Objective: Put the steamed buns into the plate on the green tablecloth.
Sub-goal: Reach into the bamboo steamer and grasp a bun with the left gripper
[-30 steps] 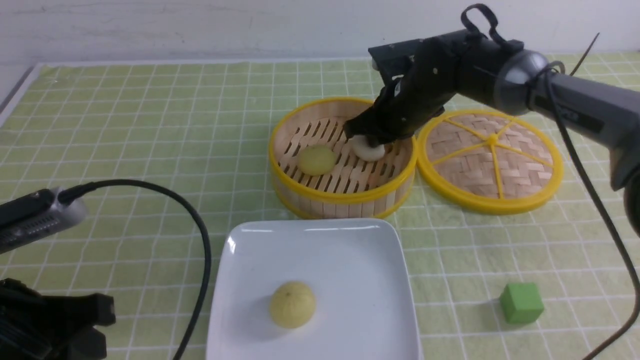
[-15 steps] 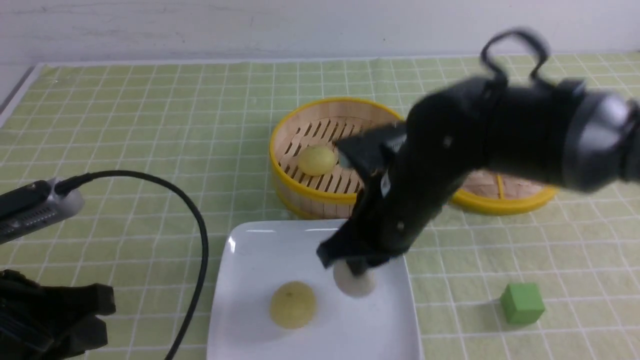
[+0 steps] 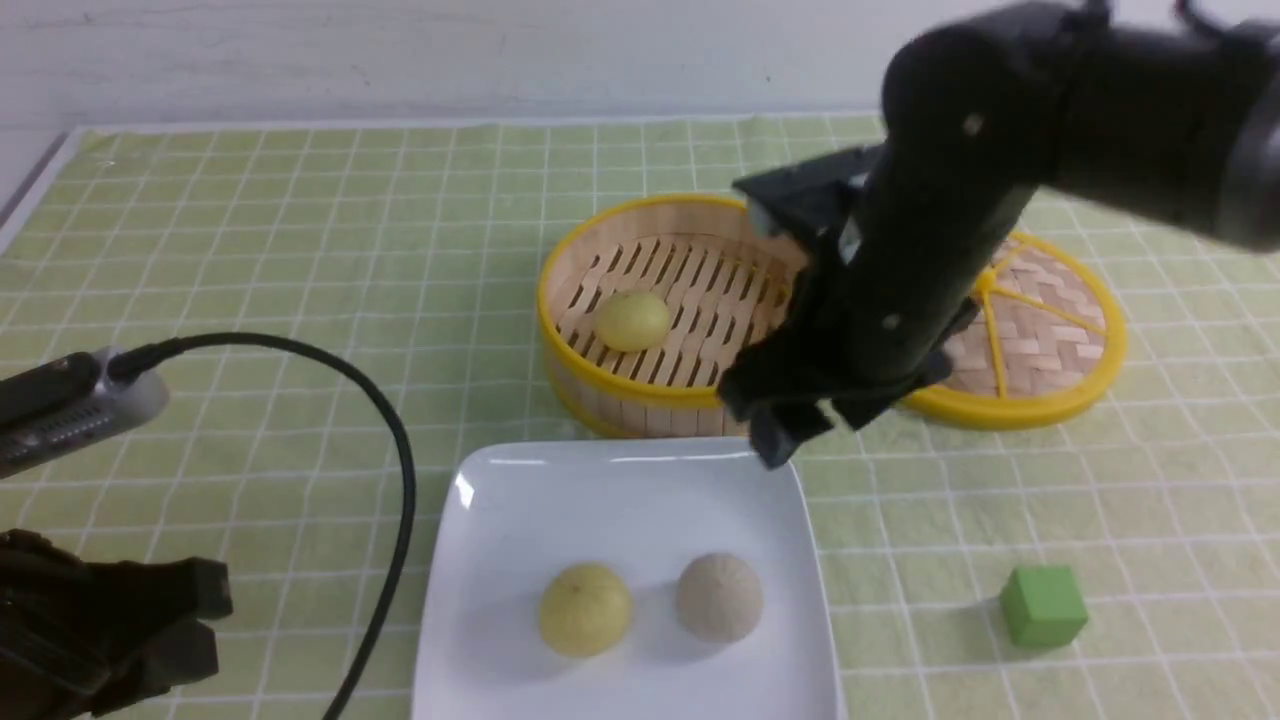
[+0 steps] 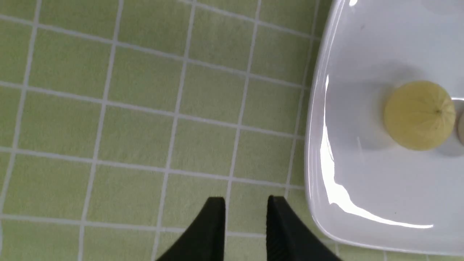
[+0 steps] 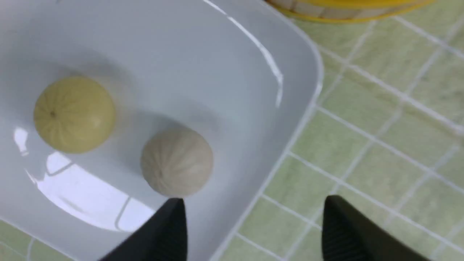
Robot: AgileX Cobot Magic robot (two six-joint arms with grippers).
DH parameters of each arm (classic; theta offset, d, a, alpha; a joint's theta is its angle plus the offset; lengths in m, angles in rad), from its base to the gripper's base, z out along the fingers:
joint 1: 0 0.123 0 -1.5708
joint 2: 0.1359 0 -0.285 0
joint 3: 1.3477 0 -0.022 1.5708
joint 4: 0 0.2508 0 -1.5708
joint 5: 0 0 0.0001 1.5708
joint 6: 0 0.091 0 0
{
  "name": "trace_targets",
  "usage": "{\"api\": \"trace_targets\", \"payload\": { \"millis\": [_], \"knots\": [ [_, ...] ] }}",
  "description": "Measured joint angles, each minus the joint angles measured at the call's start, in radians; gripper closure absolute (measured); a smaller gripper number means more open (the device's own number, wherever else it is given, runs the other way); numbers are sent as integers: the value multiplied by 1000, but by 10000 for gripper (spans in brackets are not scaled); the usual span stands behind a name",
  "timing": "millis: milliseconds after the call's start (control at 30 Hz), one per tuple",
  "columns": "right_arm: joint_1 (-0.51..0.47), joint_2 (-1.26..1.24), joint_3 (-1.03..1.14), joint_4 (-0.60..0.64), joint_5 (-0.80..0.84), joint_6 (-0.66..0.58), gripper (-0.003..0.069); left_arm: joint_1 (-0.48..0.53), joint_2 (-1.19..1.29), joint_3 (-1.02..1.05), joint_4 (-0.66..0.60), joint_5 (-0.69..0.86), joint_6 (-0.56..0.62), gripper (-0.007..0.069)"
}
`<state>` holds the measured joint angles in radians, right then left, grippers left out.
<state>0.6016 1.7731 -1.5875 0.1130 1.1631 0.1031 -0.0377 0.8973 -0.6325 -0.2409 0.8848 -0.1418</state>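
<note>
Three steamed buns: two pale yellow [image 3: 585,609] [image 3: 632,320], one beige [image 3: 720,597]. One white plate [image 3: 620,490], one bamboo steamer basket [image 3: 690,390], one woven lid [image 3: 1040,340], one green cube [image 3: 1043,605].

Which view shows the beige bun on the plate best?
The right wrist view: the beige bun sits close and whole, its pleats visible, on the plate. The front view shows it whole but small. The left wrist view catches only a sliver at the frame edge.
</note>
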Motion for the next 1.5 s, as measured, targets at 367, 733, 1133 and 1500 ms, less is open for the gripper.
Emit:
{"api": "trace_targets", "payload": {
  "millis": [367,733,1133,1500],
  "knots": [
    [-51,-377,309,-67,69,-26,673,-11,135,-167,-117,78,190,619],
    [-53,-689,645,-81,64,-26,671,-283,541,-550,-149,73,223,512],
    [-53,-718,682,-43,15,-26,667,-363,1105,-1208,46,112,15,256],
    [-53,-718,685,-38,-39,-26,664,-390,1342,-1454,119,136,15,292]
  ]
}}
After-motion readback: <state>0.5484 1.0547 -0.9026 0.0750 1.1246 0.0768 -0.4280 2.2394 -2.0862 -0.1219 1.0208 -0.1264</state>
